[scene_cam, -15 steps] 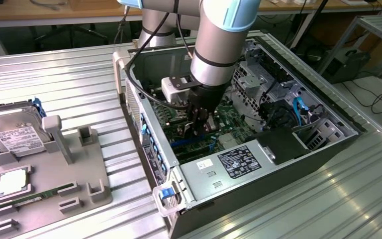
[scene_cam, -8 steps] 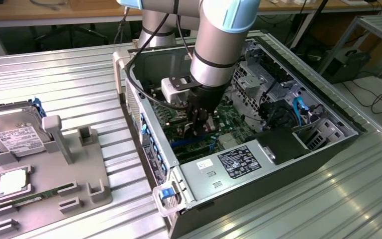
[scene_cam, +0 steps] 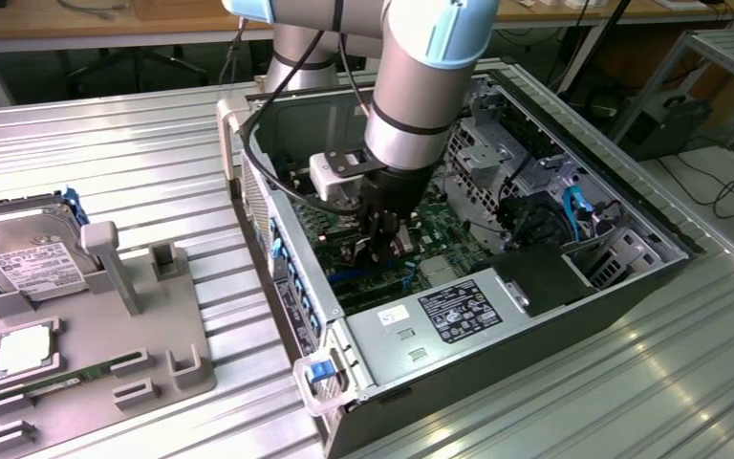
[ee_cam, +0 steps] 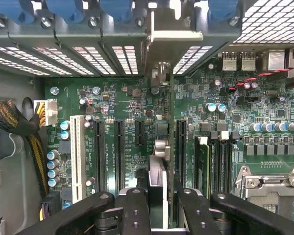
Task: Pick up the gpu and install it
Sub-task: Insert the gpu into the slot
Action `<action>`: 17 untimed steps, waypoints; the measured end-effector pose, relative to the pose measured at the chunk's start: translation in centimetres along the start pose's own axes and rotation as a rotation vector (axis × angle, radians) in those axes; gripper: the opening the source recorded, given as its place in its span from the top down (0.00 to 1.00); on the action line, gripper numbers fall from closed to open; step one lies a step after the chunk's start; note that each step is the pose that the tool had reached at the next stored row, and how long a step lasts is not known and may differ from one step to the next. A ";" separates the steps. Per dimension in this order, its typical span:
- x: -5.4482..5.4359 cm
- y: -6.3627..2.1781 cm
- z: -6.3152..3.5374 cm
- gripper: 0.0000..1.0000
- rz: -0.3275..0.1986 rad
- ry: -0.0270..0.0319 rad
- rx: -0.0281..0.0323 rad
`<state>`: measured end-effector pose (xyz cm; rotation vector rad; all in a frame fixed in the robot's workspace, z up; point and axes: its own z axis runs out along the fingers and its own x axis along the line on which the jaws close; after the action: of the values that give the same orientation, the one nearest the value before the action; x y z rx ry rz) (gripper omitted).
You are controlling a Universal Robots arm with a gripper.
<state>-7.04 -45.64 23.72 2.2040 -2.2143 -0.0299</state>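
Note:
My gripper (scene_cam: 385,244) is down inside the open computer case (scene_cam: 469,316), shut on the gpu (scene_cam: 388,252). In the wrist view the gpu (ee_cam: 159,178) stands on edge between my two black fingers (ee_cam: 137,210), seen from along its top edge. Its pale metal end bracket (ee_cam: 174,27) sits against the case's rear slot openings. The card hangs over the green motherboard (ee_cam: 117,98), between two long black expansion slots (ee_cam: 180,147). Whether its lower edge is in a slot is hidden by the card itself.
A white slot (ee_cam: 78,156) and a yellow-black cable bundle (ee_cam: 19,122) lie to one side, memory slots and the CPU socket (ee_cam: 269,186) to the other. On the exterior view's left, a grey holder (scene_cam: 99,335) carries a hard drive (scene_cam: 23,249) and a green memory stick (scene_cam: 68,375).

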 end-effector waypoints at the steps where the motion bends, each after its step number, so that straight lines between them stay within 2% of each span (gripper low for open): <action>1: 0.0 0.00 0.01 0.72 0.000 0.0002 -0.0001; 8: 0.0 0.00 -0.41 0.72 0.000 -0.0004 0.0007; 17: -0.1 0.08 -0.38 0.72 0.000 -0.0004 0.0007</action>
<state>-7.12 -45.53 24.10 2.2045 -2.2149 -0.0294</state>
